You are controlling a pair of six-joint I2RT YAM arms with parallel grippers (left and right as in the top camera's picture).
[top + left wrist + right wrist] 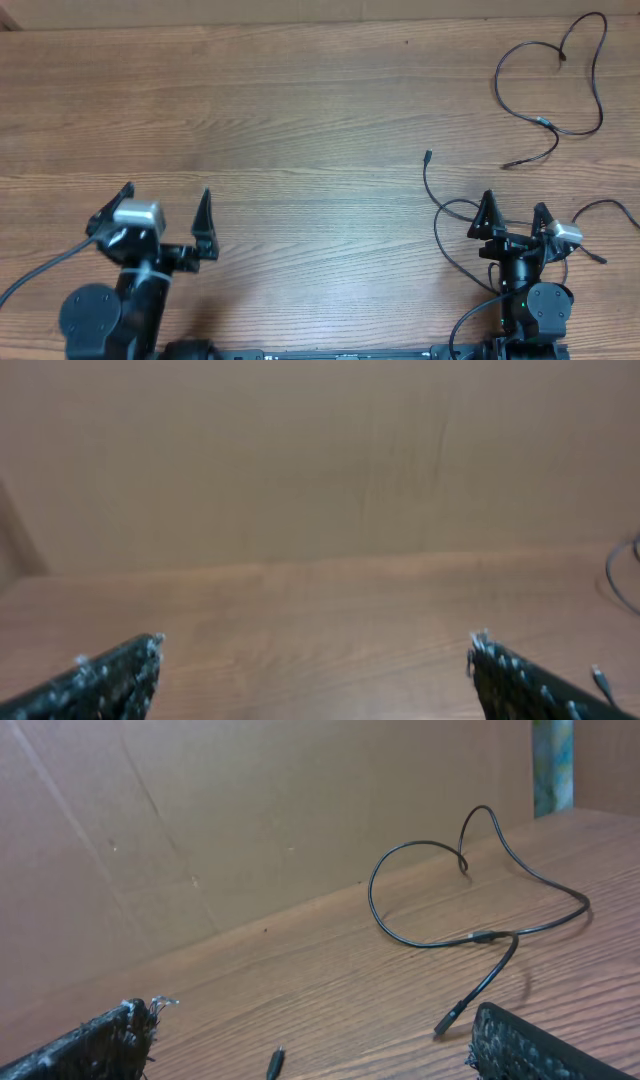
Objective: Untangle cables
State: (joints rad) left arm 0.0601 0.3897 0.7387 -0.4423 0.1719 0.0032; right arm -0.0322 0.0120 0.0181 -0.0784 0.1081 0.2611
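Observation:
Two thin black cables lie apart on the wooden table. One cable [543, 121] lies in an open loop at the back right; it also shows in the right wrist view [480, 935], its plug end [450, 1018] near the right finger. The other cable runs from a plug [428, 156] down and loops around my right arm; its plug shows in the right wrist view [273, 1065]. My right gripper [514, 207] [315, 1020] is open and empty above this cable. My left gripper [165, 197] [315, 650] is open and empty at the front left, far from both cables.
A brown cardboard wall [250, 820] stands along the table's back edge. A thicker black arm wire [40, 270] trails off the left arm. In the left wrist view a bit of cable [620, 575] shows at the right edge.

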